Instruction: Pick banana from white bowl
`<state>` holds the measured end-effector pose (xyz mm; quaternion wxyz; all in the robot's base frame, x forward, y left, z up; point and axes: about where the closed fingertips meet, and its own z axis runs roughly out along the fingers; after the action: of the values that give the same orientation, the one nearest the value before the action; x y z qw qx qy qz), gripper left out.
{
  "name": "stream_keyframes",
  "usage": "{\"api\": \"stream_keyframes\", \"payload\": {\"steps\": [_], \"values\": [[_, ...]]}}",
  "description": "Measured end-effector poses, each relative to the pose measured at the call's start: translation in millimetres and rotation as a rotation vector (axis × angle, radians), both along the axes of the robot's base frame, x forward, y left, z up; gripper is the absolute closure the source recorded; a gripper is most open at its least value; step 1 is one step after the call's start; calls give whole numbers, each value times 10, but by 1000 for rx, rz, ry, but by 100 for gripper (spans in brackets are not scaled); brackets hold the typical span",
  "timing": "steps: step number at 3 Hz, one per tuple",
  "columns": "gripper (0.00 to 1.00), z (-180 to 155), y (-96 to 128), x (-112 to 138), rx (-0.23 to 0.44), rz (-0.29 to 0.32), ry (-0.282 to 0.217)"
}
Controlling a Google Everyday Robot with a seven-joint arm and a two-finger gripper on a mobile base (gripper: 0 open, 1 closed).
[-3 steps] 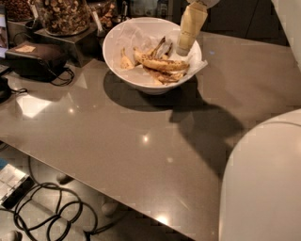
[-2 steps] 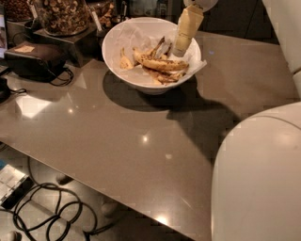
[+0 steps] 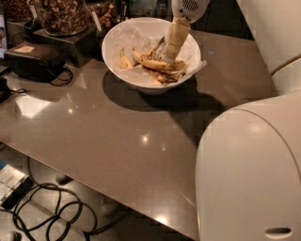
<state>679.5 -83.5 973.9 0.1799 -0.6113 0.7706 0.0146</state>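
Observation:
The white bowl (image 3: pixel 117 44), lined with crinkled white paper, stands at the back of the brown table. The long speckled banana (image 3: pixel 160 65) lies across the bowl's right half among darker peel-like pieces (image 3: pixel 162 76). A short pale banana stub (image 3: pixel 124 61) lies at the bowl's left. My gripper (image 3: pixel 171 55) hangs cream-coloured from the white wrist (image 3: pixel 188 7) and points down into the bowl. Its tip is right at the banana's upper side, near the banana's right part.
Glass jars of brown snacks (image 3: pixel 61 16) stand on a dark box left of the bowl. A black device (image 3: pixel 33 59) with a cable sits at the table's left. My white arm body (image 3: pixel 249 169) fills the right foreground. Cables (image 3: pixel 47 212) lie on the floor.
The gripper has moved a little left and down, deeper into the bowl toward the banana. My arm body in the foreground has shifted left. The bowl and banana have not moved.

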Motion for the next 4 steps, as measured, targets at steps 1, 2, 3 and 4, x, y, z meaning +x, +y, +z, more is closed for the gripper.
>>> {"api": "stream_keyframes", "payload": {"steps": [1,2,3,4], "values": [[25,-134,34,74,-10,3,20],[24,-243,49,153,-15,4,34],[26,-326,88,222,-7,11,44],[28,-379,138,286,-5,19,48]]}}
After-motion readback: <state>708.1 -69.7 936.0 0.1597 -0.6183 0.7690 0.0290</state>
